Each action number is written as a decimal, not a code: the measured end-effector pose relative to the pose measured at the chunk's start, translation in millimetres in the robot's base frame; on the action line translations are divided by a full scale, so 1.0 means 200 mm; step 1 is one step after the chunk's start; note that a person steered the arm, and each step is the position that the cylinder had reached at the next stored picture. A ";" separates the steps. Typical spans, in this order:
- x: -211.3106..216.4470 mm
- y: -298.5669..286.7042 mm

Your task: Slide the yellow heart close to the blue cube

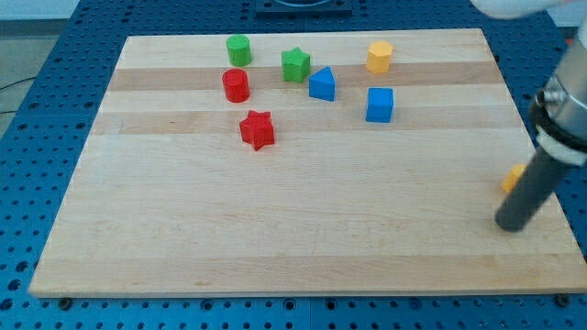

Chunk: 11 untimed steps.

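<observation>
The blue cube [380, 104] sits in the upper right part of the board. A small yellow block [513, 177] lies near the board's right edge. The rod hides most of it, so I cannot make out its shape. My tip [510, 224] is moving low over the board below this yellow block, with a clear gap between them. The tip is far to the right of and below the blue cube.
A yellow hexagonal block [379, 56] stands above the blue cube. A blue wedge-shaped block [322, 84], green star [295, 65], green cylinder [238, 49], red cylinder [236, 85] and red star [258, 129] cluster at the upper middle. The wooden board [275, 229] lies on a blue perforated table.
</observation>
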<state>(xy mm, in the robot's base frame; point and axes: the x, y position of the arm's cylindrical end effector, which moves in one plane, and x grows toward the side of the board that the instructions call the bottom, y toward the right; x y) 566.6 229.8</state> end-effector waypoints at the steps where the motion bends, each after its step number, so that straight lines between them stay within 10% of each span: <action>1: 0.12 0.23; 4: -0.49 0.23; 7: -0.29 0.04; 11: -0.54 -0.34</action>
<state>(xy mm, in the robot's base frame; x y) 458.5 160.8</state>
